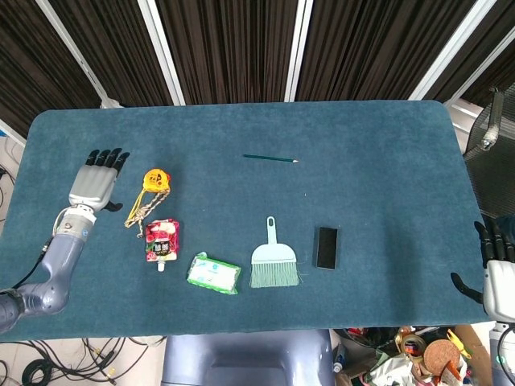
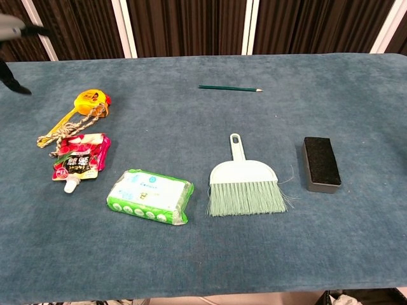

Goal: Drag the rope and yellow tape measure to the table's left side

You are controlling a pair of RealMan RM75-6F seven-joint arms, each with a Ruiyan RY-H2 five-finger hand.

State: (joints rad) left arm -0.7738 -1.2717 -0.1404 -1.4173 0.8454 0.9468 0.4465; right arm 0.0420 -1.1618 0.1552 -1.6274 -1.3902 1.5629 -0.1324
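The yellow tape measure (image 1: 155, 178) lies on the blue table (image 1: 378, 145) at the left, also seen in the chest view as the tape measure (image 2: 92, 101). The frayed rope (image 1: 138, 211) trails from it toward the front, lying loose with a short yellow tape strip, over the top of a red pouch; the chest view shows the rope (image 2: 71, 128) the same way. My left hand (image 1: 98, 182) hovers just left of the tape measure, fingers spread and holding nothing. Only its fingers and part of its palm show in the chest view. My right hand (image 1: 499, 275) hangs off the table's right edge, empty.
A red drink pouch (image 1: 162, 240) lies right below the rope. Beside it are a green wipes pack (image 1: 214, 273), a mint hand brush (image 1: 273, 261) and a black eraser block (image 1: 327, 247). A green pencil (image 1: 269, 158) lies further back.
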